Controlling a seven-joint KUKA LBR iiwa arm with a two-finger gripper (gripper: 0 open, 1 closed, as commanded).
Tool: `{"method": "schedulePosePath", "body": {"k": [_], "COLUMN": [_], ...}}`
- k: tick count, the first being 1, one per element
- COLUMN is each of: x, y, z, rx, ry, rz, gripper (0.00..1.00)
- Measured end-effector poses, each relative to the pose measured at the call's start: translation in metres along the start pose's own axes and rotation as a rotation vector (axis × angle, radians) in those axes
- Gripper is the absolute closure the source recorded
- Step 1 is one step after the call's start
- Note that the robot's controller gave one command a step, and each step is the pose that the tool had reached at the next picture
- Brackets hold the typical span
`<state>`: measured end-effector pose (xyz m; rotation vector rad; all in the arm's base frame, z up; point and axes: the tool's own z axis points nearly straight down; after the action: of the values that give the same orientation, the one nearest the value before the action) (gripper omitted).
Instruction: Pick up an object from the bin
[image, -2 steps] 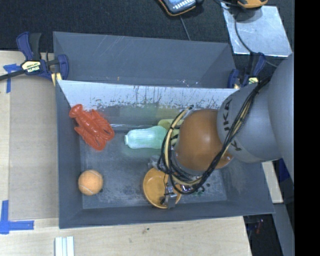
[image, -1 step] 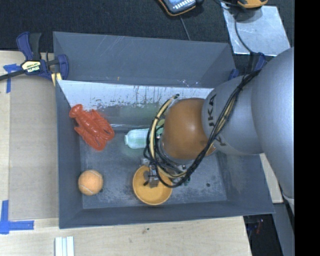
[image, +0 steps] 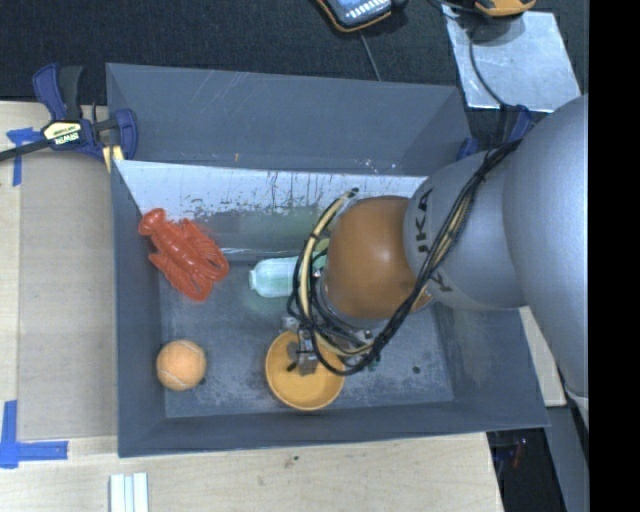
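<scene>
Claw (image: 303, 356) sits low over the yellow dish (image: 300, 388) by the bin's (image: 300, 432) near wall; whether it is open or closed cannot be told. Dish apparently unlifted; grasp and lift remain.

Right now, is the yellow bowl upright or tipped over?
Upright: the yellow bowl sits flat on the bin floor, round rim facing up, under the gripper.

hidden | pale green thing (image: 268, 277): right end behind orange wrist cover (image: 365, 262) (kind unclear) | yellow dish (image: 300, 393): top under arm (image: 500, 230)

Grey KUKA arm (image: 520, 220) with an orange-brown wrist cover (image: 365, 262) and black-and-yellow cables (image: 318, 235)
</scene>
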<state>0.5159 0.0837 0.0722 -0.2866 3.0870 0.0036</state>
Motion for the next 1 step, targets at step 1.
{"method": "schedulePosePath", "body": {"k": [1], "x": [-0.0298], "y": [0.0272], "z": [-0.0999], "rx": [-0.001], "ry": [-0.013], "rz": [0.021], "gripper": [1.0]}}
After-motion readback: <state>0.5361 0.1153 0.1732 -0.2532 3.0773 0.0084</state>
